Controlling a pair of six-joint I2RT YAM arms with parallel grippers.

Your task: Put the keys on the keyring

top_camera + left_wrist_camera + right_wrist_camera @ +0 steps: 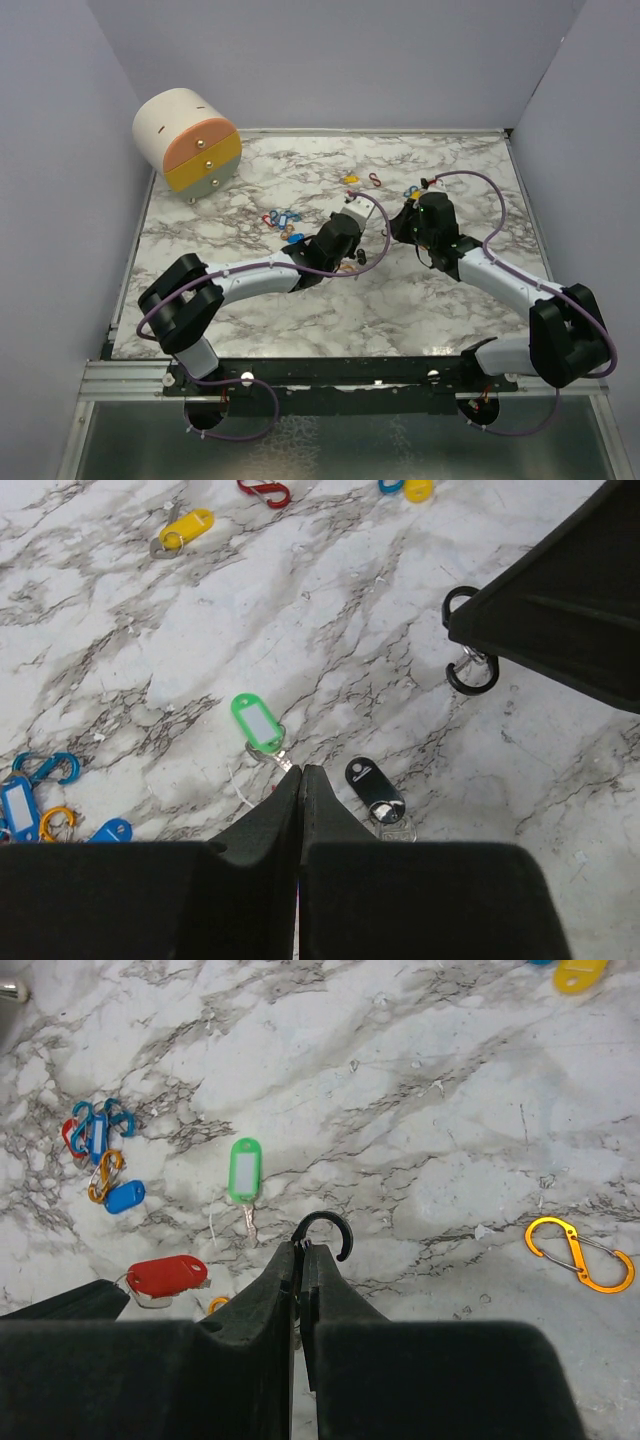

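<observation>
Left gripper (301,772) has its jaws pressed together, tips well above the marble surface (400,300) near the middle. In the left wrist view, a blue key tag (18,808) lies at the far left edge among a blue clip (45,768) and a small orange clip (55,820). A yellow key tag (188,528) rests further back, well apart from them. The green key tag (254,720) lies flat just ahead of the left gripper's tips, and its small metal ring (268,752) lies on the surface, well below them. A black key tag (371,780) lies just to the right of the tips, loose on the surface.

Further right, the right gripper (300,1250) is clamped on a black clip (330,1228), one curved end of which sticks out past the fingertips, above the surface. In the right wrist view a red key tag (167,1275) lies to the lower left and an orange S-shaped clip (580,1253) lies flat at the right, well apart from the gripper.
</observation>
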